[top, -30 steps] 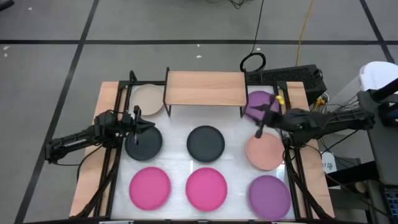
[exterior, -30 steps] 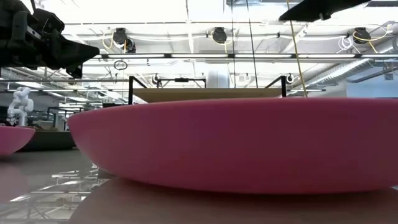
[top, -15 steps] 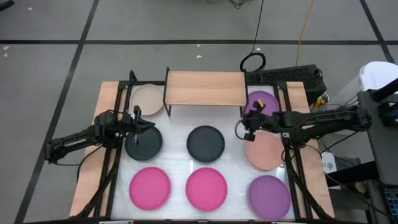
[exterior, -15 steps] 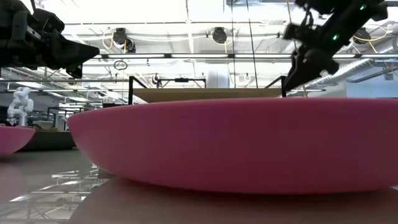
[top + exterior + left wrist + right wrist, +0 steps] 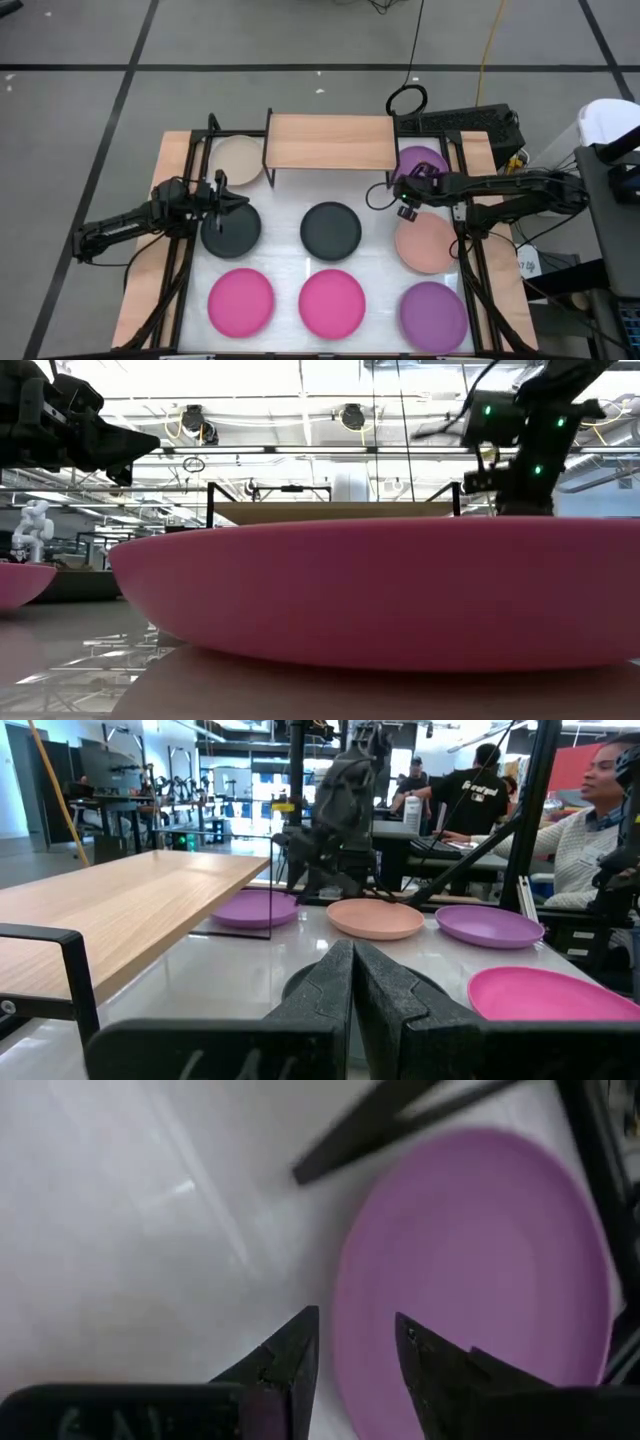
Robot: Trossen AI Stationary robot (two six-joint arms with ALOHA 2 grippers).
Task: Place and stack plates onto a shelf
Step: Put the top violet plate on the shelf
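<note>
Right gripper (image 5: 400,205) poised at the near rim of the purple plate (image 5: 420,165).

Its jaws stand part open and empty, the plate's edge just ahead of the tips; the plate lies beside the shelf (image 5: 330,140), nearer this arm. Left gripper (image 5: 222,198) waits shut over a grey plate (image 5: 232,230). No readable writing.

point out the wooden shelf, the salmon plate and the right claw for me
shelf (image 5: 330,141), high view, middle of its light wood top.
salmon plate (image 5: 428,246), high view, centre of its face.
right claw (image 5: 355,1342), right wrist view, gap midway between its open fingertips, over the purple plate's (image 5: 480,1270) edge.
</note>
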